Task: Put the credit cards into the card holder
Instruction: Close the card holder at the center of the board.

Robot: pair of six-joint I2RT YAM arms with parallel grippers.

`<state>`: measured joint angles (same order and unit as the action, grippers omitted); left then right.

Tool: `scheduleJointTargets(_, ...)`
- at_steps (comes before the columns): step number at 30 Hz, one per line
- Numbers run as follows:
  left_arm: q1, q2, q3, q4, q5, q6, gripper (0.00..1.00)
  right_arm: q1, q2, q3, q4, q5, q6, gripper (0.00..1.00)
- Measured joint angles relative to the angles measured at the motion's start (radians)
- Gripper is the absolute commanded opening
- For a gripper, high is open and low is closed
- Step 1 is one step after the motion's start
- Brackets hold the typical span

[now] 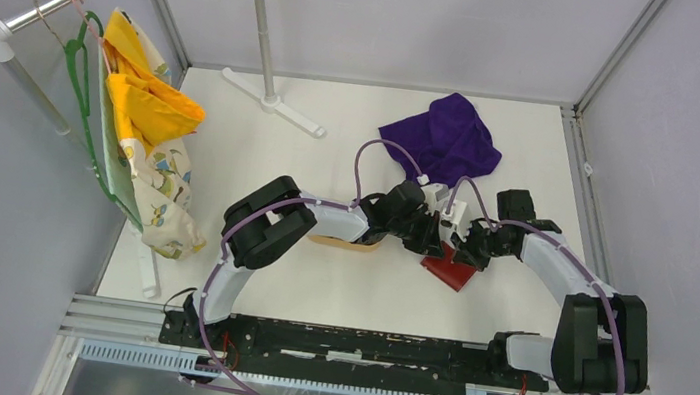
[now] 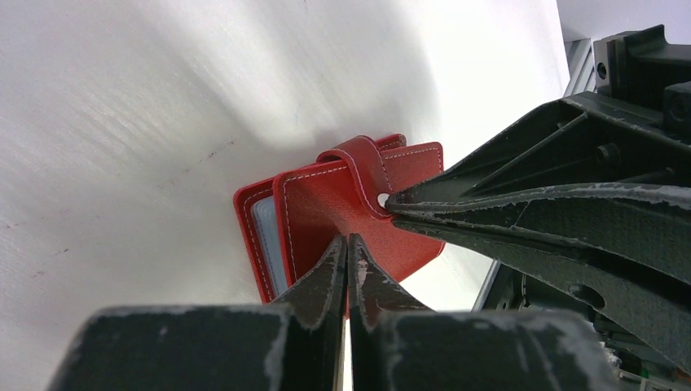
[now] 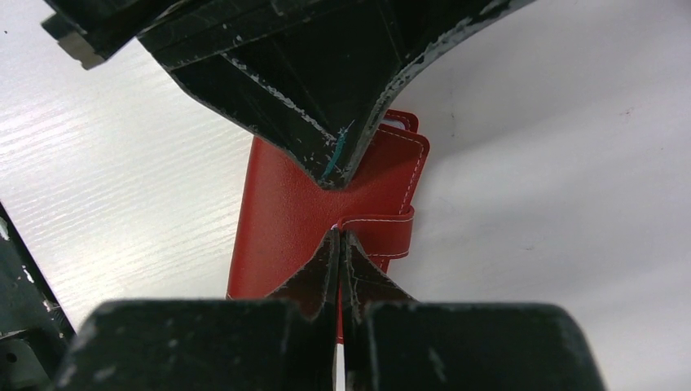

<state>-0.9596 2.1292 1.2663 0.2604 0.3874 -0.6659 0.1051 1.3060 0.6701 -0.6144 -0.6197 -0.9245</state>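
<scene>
Left wrist view: the left gripper (image 2: pixel 346 244) has its jaws shut tight, with nothing that I can see between them. Its tips press down on the red cover of the card holder (image 2: pixel 326 208). The right gripper (image 2: pixel 391 199) is shut too and holds nothing. Its tip sits right at the snap (image 2: pixel 383 199) on the tab (image 2: pixel 363 163).

I think one arm pins the holder so it cannot slide. The other pokes at the tab to press the snap shut. The tab is wrapped over the edge of the cover, so the holder is folded up.

One side of the holder gapes a little. Something pale (image 2: pixel 265 236) shows in there. It may be a card or a pocket; I cannot tell. I also cannot tell if all the cards are in.

The holder lies flat on the worktop (image 2: pixel 122 122), near the middle, a bit to the right and closer to the near edge. A tan tray (image 1: pixel 345 242) peeks out under the left arm. What is in it is hidden. A purple cloth (image 1: pixel 444 134) lies by the far edge.
</scene>
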Motion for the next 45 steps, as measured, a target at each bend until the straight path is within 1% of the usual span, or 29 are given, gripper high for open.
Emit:
scheduleJointTargets(10, -0.002, 0.0, 0.0, 0.0, 0.003, 0.0, 0.05, 0.013, -0.018, -0.011, -0.006, 0.002, -0.007, 0.0)
scheduleJointTargets(22, -0.002, 0.001, 0.001, 0.0, 0.005, 0.0, 0.05, 0.041, -0.039, -0.024, 0.005, 0.041, -0.018, 0.0)
scheduleJointTargets(38, -0.002, 0.001, 0.001, 0.0, 0.006, 0.0, 0.05, 0.077, -0.06, -0.039, 0.0, 0.069, -0.109, 0.0)
scheduleJointTargets(45, -0.002, 0.001, 0.001, 0.0, 0.007, 0.0, 0.05, 0.085, -0.107, -0.084, 0.03, 0.079, -0.154, 0.0)
